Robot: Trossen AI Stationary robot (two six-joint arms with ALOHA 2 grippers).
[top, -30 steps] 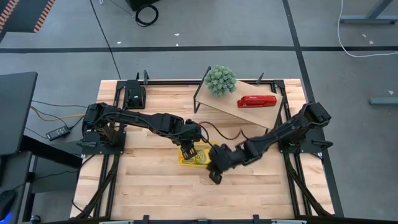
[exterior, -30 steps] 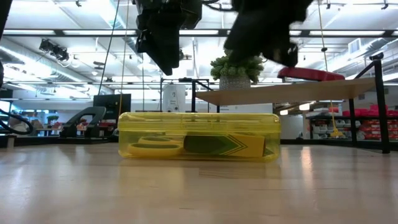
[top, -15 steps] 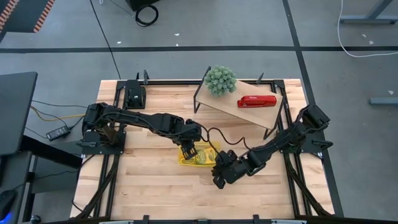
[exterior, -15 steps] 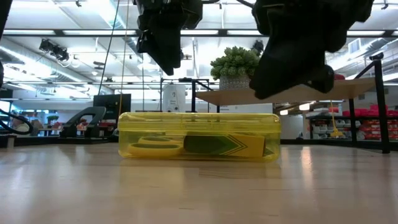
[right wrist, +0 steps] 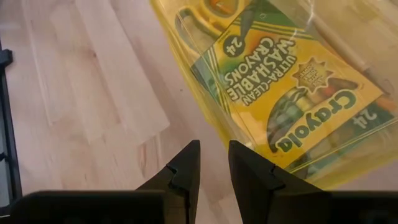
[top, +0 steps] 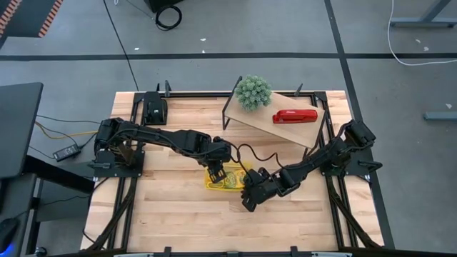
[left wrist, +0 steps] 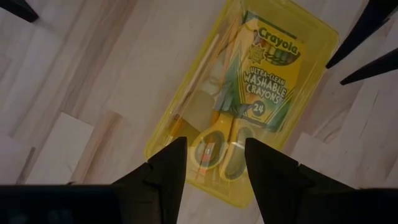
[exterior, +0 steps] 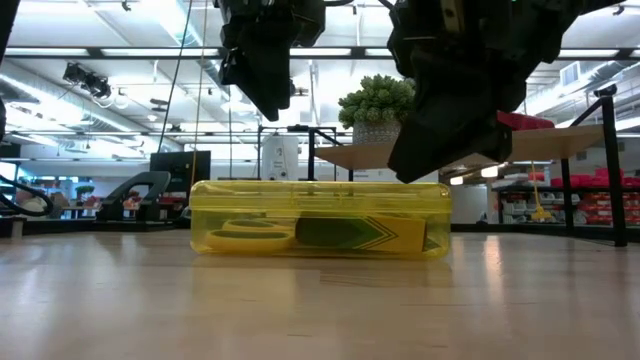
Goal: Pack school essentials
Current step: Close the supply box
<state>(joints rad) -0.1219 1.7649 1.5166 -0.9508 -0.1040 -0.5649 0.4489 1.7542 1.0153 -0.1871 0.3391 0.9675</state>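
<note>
Grippers are hovering over the closed yellow case (top: 225,178), packing apparently done: left gripper (left wrist: 210,163) partly open, right gripper (right wrist: 213,163) narrowly parted, both empty.

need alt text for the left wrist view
A clear yellow case lies on the wooden table, holding a Crayola crayon box, yellow-handled scissors and a pencil. The left tool hovers above it, fingers apart and empty.
</note>
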